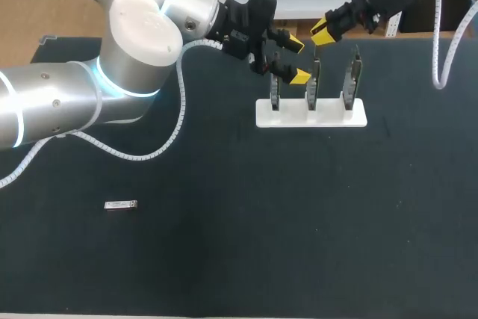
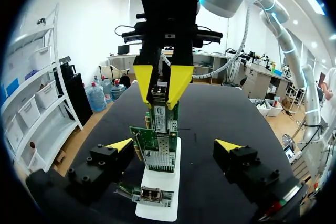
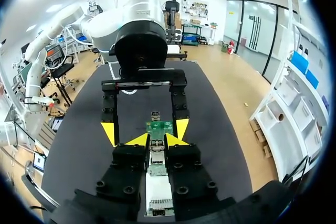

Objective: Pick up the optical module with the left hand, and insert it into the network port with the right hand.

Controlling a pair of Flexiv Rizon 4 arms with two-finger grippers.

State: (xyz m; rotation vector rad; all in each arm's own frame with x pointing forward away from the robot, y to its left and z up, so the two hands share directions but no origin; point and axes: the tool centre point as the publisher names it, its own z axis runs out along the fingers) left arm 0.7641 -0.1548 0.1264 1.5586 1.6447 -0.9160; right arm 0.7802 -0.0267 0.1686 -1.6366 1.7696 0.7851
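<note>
- Silver-grey and small, the optical module (image 1: 120,205) lies flat on the black table (image 1: 239,259), at the left-front part, alone and well apart from both grippers
- At the far middle of the table stands a white base (image 1: 360,119), and three network cards (image 1: 315,84) stand upright in it, in one row
- The left arm (image 1: 67,102) comes in from the left side, and the left gripper (image 1: 297,59) hangs at the left end of the row, near the top of the left card
- Its two fingers are spread wide and they hold nothing; in the left wrist view the row of cards stands in the gap between them, and neither yellow tip touches a card
- The right arm comes in from the far right corner, and the right gripper (image 1: 323,31) is over the middle card, pointing down toward it
- In the right wrist view the metal port on the top of this card sits right at the gripper, and the gripper is closed on it
- The two grippers are near to each other above the cards and they do not touch
</note>
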